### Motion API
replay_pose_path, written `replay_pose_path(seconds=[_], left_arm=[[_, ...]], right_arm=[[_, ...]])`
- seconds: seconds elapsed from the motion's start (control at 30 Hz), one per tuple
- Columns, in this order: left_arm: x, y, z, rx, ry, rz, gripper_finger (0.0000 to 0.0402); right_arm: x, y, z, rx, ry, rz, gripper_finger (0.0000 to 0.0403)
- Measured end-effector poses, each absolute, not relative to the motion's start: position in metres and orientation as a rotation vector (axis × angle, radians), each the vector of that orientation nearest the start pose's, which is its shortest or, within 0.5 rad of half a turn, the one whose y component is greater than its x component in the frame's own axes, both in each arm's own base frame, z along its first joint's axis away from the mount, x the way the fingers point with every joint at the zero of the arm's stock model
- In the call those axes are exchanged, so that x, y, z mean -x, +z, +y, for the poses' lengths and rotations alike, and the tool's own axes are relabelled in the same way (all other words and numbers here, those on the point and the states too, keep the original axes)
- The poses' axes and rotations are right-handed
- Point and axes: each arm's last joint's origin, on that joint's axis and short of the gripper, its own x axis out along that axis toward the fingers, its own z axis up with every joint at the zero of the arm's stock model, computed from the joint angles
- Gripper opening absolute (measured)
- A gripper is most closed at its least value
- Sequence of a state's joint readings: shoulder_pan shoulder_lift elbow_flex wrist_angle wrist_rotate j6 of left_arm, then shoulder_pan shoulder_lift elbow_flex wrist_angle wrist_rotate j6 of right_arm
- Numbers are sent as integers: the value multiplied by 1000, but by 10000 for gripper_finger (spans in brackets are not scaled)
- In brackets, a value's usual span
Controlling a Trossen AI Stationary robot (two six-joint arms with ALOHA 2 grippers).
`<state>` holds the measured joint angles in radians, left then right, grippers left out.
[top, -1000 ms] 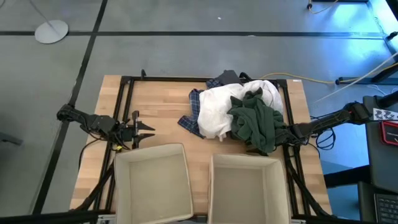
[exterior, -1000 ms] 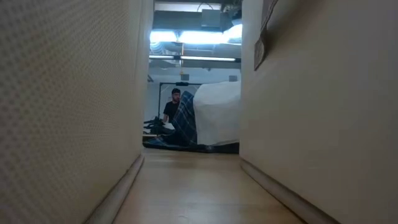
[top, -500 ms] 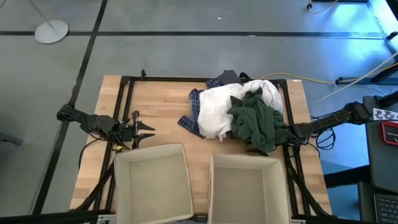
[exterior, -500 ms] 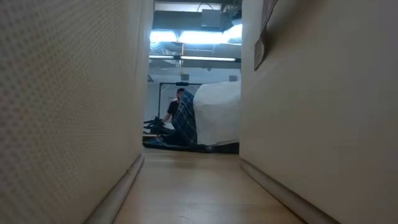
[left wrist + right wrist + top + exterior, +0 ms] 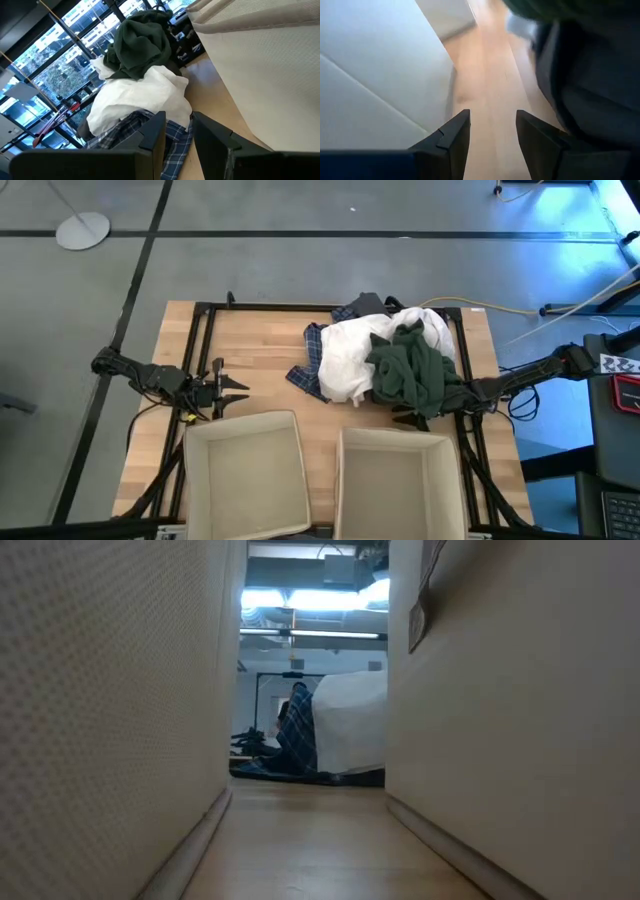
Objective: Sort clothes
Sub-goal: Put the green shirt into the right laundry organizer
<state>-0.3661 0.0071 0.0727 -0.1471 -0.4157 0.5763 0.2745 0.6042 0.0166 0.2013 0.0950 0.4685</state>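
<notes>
No legible text anywhere.

1. The left arm reaches in from the left edge of the tabletop (image 5: 250, 350), lying low and nearly level.
2. The left claw (image 5: 238, 388) points toward the middle, its two fingers (image 5: 152, 132) parted with nothing between them.
3. The right arm comes in from the right edge, also low.
4. The right claw (image 5: 408, 417) points leftward, its fingers (image 5: 455, 137) apart and gripping nothing.
</notes>
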Motion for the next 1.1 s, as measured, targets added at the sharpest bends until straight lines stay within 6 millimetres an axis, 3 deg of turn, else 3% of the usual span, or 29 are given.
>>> replay_pose_path(seconds=[0.2,0.43,0.63,0.77,1.1], left_arm=[[-89,174,-21,-606,27,87,88],[-89,174,-21,-461,36,74,88],[-89,187,-22,-104,55,-63,88],[-87,199,-21,176,41,-182,88],[-81,221,-18,149,58,-407,88]], right_arm=[[-137,173,36,-363,121,257,163],[-145,209,38,-301,142,169,163],[-147,231,37,-276,98,148,163],[-148,254,39,-243,165,84,163],[-146,296,41,-229,267,-20,163]])
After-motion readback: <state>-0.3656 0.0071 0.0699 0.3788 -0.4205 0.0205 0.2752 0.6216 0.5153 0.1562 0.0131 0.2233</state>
